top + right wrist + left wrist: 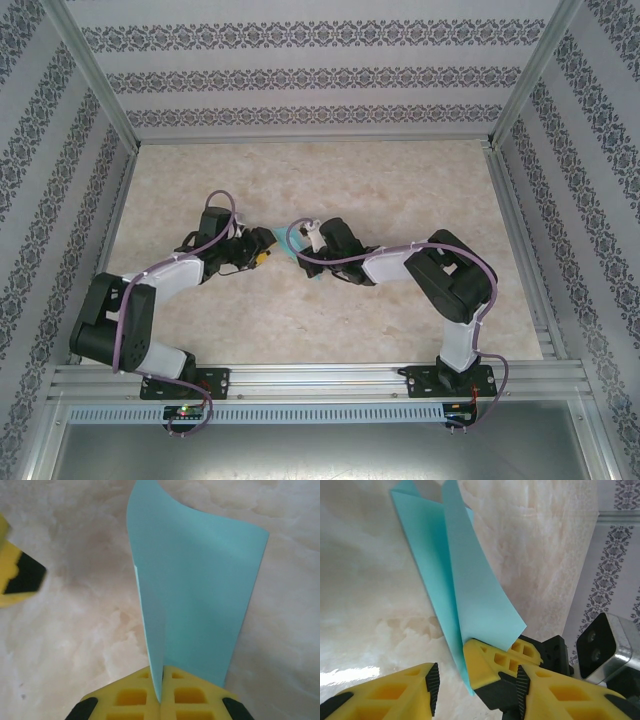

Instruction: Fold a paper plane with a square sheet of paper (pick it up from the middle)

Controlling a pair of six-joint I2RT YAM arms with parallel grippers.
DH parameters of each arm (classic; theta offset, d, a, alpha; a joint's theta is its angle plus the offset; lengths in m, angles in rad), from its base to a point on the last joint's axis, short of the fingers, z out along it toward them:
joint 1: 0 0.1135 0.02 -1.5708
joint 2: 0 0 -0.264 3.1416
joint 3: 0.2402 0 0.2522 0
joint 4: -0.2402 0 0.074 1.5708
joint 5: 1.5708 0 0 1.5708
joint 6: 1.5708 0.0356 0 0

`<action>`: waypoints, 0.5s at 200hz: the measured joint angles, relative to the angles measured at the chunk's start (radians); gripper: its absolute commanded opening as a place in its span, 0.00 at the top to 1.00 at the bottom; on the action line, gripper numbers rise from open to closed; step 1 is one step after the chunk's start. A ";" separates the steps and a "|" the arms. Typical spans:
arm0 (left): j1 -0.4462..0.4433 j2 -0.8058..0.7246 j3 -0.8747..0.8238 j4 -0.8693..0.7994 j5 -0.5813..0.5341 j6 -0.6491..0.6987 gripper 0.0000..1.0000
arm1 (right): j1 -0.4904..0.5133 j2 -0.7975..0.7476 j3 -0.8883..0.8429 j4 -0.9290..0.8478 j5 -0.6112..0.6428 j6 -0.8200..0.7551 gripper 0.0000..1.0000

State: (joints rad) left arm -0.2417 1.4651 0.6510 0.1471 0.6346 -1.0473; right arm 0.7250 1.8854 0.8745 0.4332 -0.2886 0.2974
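Presently, mid-bench: the square sheet of paper point(200, 595) (teal, folded double) stands up off the marbled bench point(65, 645). Held by the right pincer point(161, 680) — fingers together, clamped on the sheet's lower folded edge. Facing it, the left pincer point(476, 682) — fingers apart, both short of the sheet, nothing between them.

Two robot arms, the left arm point(165, 272) and the right arm point(450, 280), each ending in one pair of yellow jaws, stand over a single marble-patterned worktop point(400, 190) bearing one sheet of teal paper point(470, 585), folded into two flaps; three patterned walls point(320, 75) enclose them, with one purple cable point(222, 200) on each arm
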 measured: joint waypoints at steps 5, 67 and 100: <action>-0.003 0.009 0.000 0.010 0.002 0.001 0.55 | -0.002 0.001 0.000 0.006 -0.011 0.011 1.00; -0.039 0.099 0.000 0.093 0.020 0.004 0.62 | -0.018 0.026 -0.013 0.058 -0.111 0.113 1.00; -0.045 0.124 0.000 0.125 0.021 0.004 0.65 | -0.034 0.063 -0.014 0.090 -0.167 0.169 1.00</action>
State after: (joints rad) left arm -0.2867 1.5887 0.6510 0.2722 0.6559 -1.0431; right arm 0.6907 1.9488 0.8608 0.5232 -0.4553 0.4664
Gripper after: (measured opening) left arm 0.360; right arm 0.055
